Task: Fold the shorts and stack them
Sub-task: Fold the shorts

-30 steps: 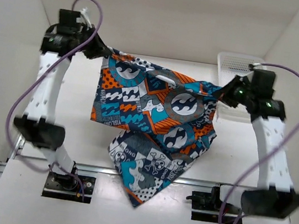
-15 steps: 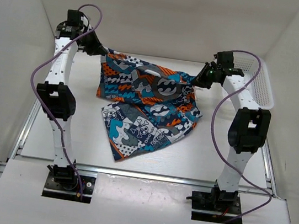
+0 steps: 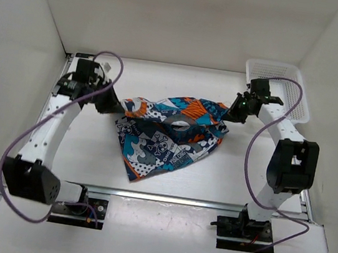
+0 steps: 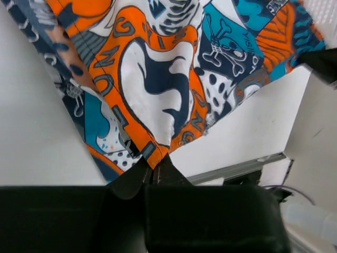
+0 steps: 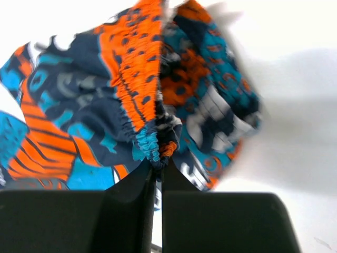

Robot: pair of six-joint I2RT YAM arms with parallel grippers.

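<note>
The shorts [image 3: 171, 136] hang bunched between my two grippers. The upper edge is lifted at both ends and sags in the middle, and the lower part lies on the table [image 3: 83, 152] on the side toward my bases. My left gripper [image 4: 154, 171] is pressed together on an orange-edged corner of the shorts, and the cloth fans out ahead of its jaws. My right gripper [image 5: 158, 166] is pinching the gathered elastic waistband, with the cloth spreading away in front of it. The left gripper holds the left end of the shorts and the right gripper holds the right end, so the whole garment lies between them and slightly nearer my bases. The basket [image 3: 288, 86] stands beyond and outboard of the right gripper, near it but apart from the shorts.
</note>
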